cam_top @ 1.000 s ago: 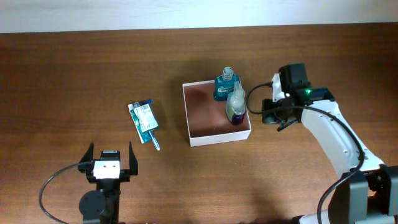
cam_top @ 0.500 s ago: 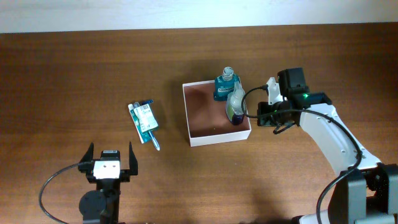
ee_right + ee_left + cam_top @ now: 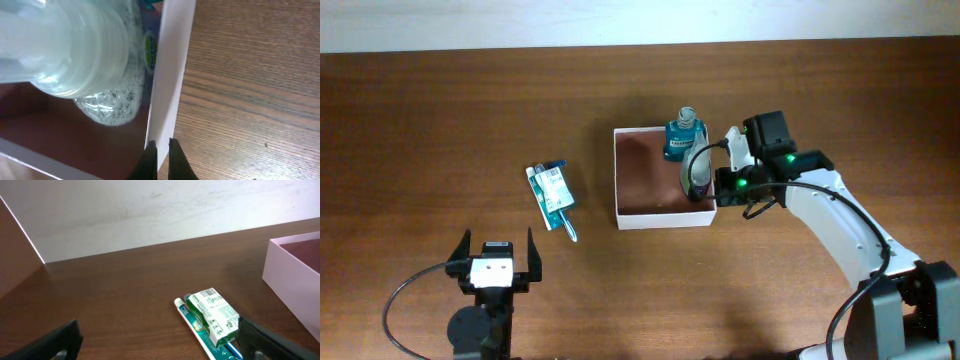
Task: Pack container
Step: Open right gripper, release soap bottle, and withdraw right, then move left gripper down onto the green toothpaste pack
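Note:
The container (image 3: pixel 645 178), a shallow white box with a reddish-brown floor, stands mid-table. A teal bottle (image 3: pixel 684 138) and a clear bottle (image 3: pixel 697 172) stand upright along its right side. My right gripper (image 3: pixel 718 186) is at the container's right wall, shut with its fingers together against the outside of that thin white wall (image 3: pixel 172 65). In the right wrist view the gripper (image 3: pixel 160 150) presses the wall from outside, and the clear bottle (image 3: pixel 75 45) looms just inside. My left gripper (image 3: pixel 496 246) hovers wide open near the front left, holding nothing.
A green-and-white box (image 3: pixel 551 190) lies on a teal toothpaste tube left of the container. It shows ahead of the open left gripper (image 3: pixel 160 342), with the container's wall (image 3: pixel 295 275) to the right. Wooden tabletop all round.
My right gripper has moved left against the container's right wall. The container has shifted and turned slightly on the table. The left arm has stayed still.

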